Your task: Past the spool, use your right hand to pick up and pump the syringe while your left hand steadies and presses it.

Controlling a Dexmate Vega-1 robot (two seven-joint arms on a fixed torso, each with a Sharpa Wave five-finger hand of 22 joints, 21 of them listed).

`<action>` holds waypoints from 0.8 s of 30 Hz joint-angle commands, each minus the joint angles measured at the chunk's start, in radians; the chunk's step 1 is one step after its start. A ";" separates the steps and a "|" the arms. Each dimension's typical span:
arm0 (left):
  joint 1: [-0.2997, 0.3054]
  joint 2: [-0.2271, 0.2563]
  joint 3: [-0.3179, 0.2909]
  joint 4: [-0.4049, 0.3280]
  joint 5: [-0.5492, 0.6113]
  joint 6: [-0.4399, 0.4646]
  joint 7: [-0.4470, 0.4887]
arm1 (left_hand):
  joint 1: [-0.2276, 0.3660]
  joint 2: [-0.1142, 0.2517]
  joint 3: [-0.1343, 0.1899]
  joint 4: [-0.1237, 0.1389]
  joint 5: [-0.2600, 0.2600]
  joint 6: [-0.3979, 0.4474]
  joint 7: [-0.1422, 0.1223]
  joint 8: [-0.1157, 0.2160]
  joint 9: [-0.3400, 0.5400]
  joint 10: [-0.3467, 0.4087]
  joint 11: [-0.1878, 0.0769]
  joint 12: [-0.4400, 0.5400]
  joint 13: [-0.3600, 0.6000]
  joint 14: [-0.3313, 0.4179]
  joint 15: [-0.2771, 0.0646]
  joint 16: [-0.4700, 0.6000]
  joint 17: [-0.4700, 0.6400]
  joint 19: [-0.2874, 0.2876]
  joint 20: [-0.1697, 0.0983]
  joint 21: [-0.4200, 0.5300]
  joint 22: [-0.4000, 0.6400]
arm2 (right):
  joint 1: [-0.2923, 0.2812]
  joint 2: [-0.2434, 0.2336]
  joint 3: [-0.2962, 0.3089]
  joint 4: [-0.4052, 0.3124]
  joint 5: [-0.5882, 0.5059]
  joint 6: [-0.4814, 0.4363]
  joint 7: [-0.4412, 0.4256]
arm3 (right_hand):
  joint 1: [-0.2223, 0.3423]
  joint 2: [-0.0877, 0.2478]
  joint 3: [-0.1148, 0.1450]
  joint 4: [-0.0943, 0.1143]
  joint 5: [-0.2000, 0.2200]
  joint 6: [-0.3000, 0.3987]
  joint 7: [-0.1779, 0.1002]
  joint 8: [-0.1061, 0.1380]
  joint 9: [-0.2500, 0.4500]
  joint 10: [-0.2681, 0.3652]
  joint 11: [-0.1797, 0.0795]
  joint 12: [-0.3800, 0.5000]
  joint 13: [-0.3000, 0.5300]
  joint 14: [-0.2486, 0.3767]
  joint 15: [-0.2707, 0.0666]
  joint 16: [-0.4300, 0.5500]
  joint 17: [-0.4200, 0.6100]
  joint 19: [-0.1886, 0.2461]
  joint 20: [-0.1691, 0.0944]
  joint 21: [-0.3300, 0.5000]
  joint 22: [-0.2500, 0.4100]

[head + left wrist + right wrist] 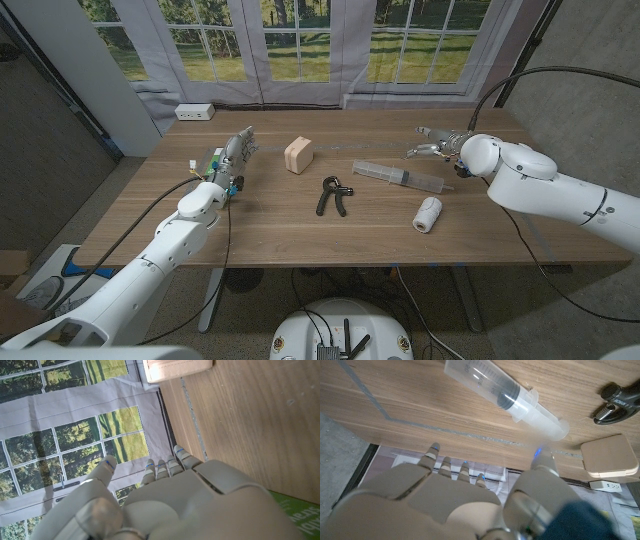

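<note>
- Syringe (400, 177) lies flat on worktop (270, 215), long axis slanting across, plunger end toward left side; spool (427, 213) just in front.
- Right hand (437, 146) behind syringe, fingers spread, holding nothing.
- Left hand (236, 150) fingers straight, empty.
- Syringe tip cut off in right wrist view.

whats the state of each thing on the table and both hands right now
syringe: lying flat on the table, untouched, plunger partly drawn out
spool: lying on its side, nearer the robot than the syringe
hand gripper: lying flat, handles apart
beige block: resting on the table
right hand: open, past the syringe, holding nothing
left hand: open, fingers extended, holding nothing
</note>
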 commanded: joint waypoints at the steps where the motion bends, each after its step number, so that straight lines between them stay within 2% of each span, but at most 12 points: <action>1: -0.005 -0.002 0.005 0.001 -0.002 0.008 -0.001 | -0.011 0.033 0.010 0.003 0.006 0.008 0.000 0.007 0.006 0.006 0.004 0.004 0.006 0.004 -0.002 0.007 0.002 0.010 -0.027 0.004 0.005 | 0.103 0.010 -0.119 0.001 -0.140 -0.061 0.178 | 0.014 -0.001 0.011 -0.002 0.007 -0.015 0.002 0.006 0.005 -0.018 0.003 0.005 0.003 -0.008 0.029 0.005 0.006 0.002 0.003 0.004 0.005; 3: -0.005 -0.002 0.006 0.002 -0.004 0.009 -0.001 | -0.012 0.033 0.011 0.004 0.006 0.009 -0.001 0.007 0.006 0.008 0.004 0.005 0.006 0.004 -0.003 0.007 0.002 0.010 -0.027 0.004 0.005 | 0.117 0.013 -0.133 0.008 -0.159 -0.058 0.209 | 0.018 -0.004 0.013 0.000 0.008 -0.024 0.002 0.006 0.006 -0.036 0.011 0.002 0.005 -0.020 0.049 0.002 0.007 -0.004 0.004 0.001 0.005; 5: -0.003 -0.003 0.006 0.001 -0.004 0.009 0.002 | -0.012 0.033 0.012 0.005 0.006 0.008 -0.001 0.007 0.006 0.008 0.004 0.005 0.006 0.005 -0.002 0.007 0.002 0.010 -0.027 0.004 0.005 | 0.121 0.019 -0.135 0.016 -0.167 -0.057 0.228 | 0.019 -0.006 0.014 0.002 0.008 -0.034 0.003 0.004 0.006 -0.046 0.016 0.001 0.006 -0.025 0.055 0.001 0.007 -0.008 0.005 0.000 0.005; 13: 0.011 -0.001 0.002 -0.013 -0.004 0.015 0.017 | -0.016 0.034 0.015 0.006 0.006 0.011 0.001 0.007 0.006 0.014 0.007 0.006 0.006 0.007 -0.003 0.007 0.002 0.012 -0.026 0.003 0.005 | 0.181 0.043 -0.184 0.053 -0.233 -0.053 0.373 | 0.021 -0.012 0.017 0.006 0.006 -0.082 0.014 -0.004 0.006 -0.078 0.024 -0.003 0.008 -0.044 0.059 -0.001 0.010 -0.018 0.005 -0.003 0.005; 24: 0.023 0.000 -0.001 -0.026 -0.006 0.021 0.031 | -0.019 0.033 0.018 0.008 0.006 0.012 0.001 0.006 0.006 0.017 0.008 0.005 0.006 0.015 -0.003 0.008 0.002 0.016 -0.025 0.003 0.005 | 0.223 0.079 -0.224 0.106 -0.316 -0.034 0.502 | 0.016 -0.018 0.018 0.011 0.003 -0.139 0.013 -0.010 0.006 -0.112 0.028 -0.004 0.009 -0.058 0.064 -0.001 0.012 -0.034 0.006 -0.005 0.005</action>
